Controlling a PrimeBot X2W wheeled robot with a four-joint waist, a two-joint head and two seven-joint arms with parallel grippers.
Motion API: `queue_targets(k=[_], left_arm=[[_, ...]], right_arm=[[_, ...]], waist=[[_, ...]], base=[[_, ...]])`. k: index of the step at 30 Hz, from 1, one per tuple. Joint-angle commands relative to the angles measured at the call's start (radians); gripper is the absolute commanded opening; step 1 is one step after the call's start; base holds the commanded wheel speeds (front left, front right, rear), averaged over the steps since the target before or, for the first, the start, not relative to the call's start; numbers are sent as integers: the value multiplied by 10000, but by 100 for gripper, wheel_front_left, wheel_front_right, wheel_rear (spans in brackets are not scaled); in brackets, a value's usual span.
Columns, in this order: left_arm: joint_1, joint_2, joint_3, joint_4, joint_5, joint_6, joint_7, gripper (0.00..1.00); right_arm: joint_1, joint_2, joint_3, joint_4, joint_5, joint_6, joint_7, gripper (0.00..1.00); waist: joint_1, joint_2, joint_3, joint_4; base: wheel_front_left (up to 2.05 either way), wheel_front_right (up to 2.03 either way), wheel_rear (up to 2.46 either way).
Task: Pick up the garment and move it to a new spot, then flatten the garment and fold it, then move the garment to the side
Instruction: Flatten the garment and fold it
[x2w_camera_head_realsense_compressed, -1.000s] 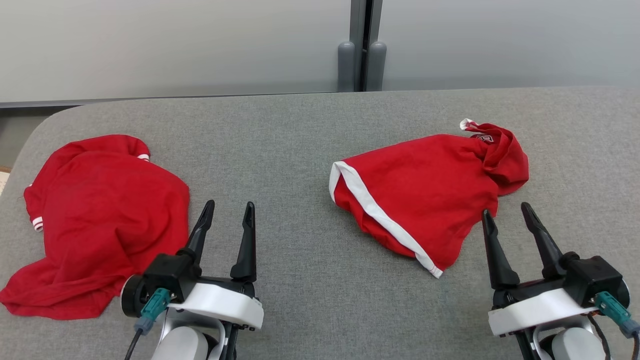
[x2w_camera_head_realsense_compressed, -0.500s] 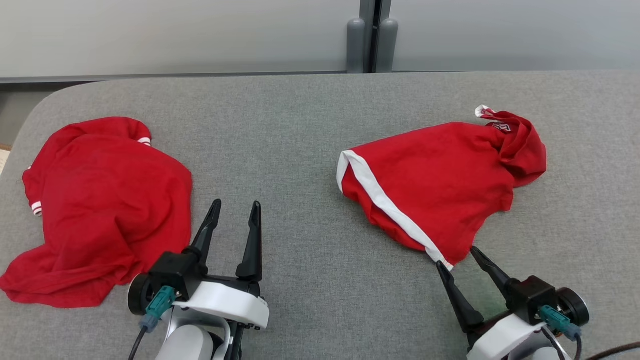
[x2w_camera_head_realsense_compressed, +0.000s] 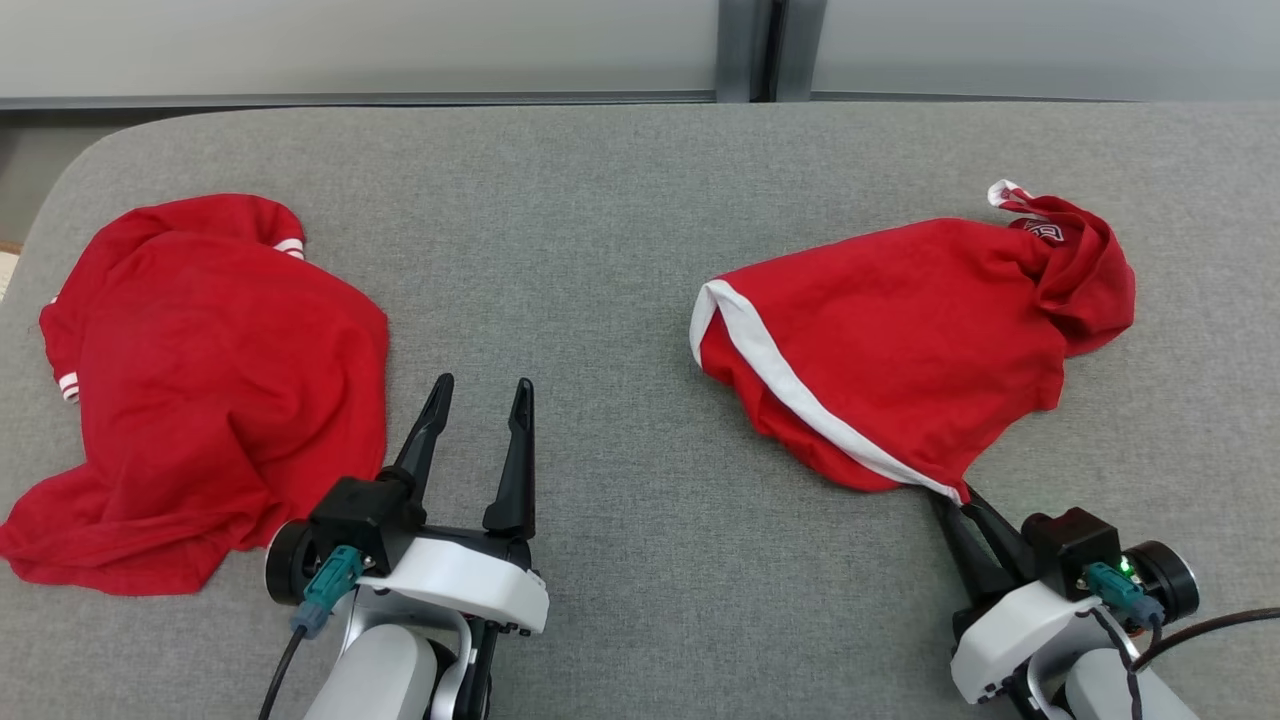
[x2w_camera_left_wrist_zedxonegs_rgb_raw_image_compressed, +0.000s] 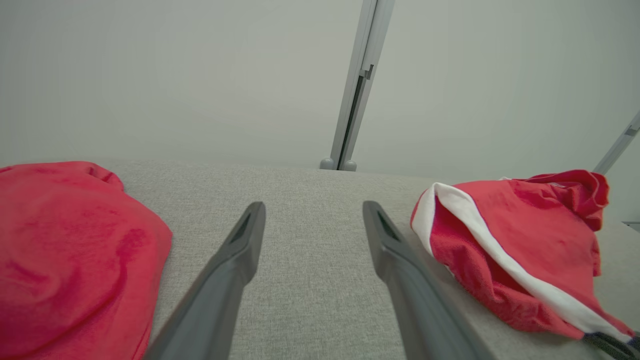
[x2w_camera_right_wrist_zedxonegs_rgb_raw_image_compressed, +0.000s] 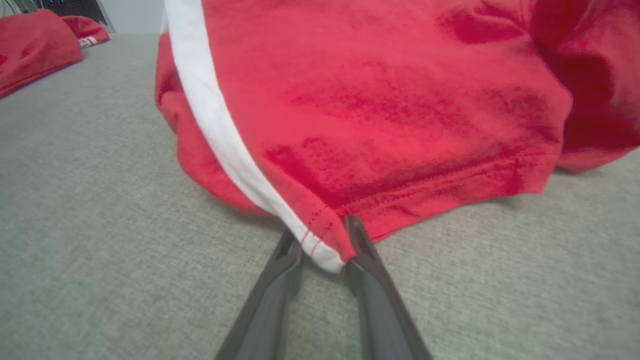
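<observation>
Two soft red heaps on grey felt-like bench (x2w_camera_head_realsense_compressed: 600, 220). Rumpled red knit garment w/ white hem band (x2w_camera_head_realsense_compressed: 900, 330): near corner pinched betw. right jaws, rest bunched ahead; left jaws open, second red garment (x2w_camera_head_realsense_compressed: 200, 380) just beside.

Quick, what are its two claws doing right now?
Left gripper: open, holding nothing.
Right gripper: closed on the near corner of the striped red garment.
</observation>
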Motion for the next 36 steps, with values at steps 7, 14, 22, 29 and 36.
queue_targets(k=[7, 14, 22, 29, 36], left_arm=[[57, 33, 165, 157, 124, -61, -5, 100], [68, 38, 246, 73, 206, -133, -4, 100], [-114, 37, -82, 66, 146, -179, -5, 100], [-247, 39, -273, 143, 108, -235, -5, 100], [-231, 37, -339, 223, 179, -270, -5, 100]], right_arm=[[39, -126, -1209, -339, -407, 1, -100, 0], [598, -649, -3205, -1558, -510, -1, -100, 0], [944, -937, -5563, -1324, -895, -1, 275, 0], [1091, -682, -5435, -684, -1050, -1, 331, 100], [815, -351, -6070, -258, -1550, -1, 265, 100]], waist=[[0, 0, -378, -543], [0, 0, -557, -1225], [0, 0, -415, -1564], [0, 0, -279, -1561], [0, 0, -306, -1616]], base=[[0, 0, 0], [0, 0, 0], [0, 0, 0], [0, 0, 0], [0, 0, 0]])
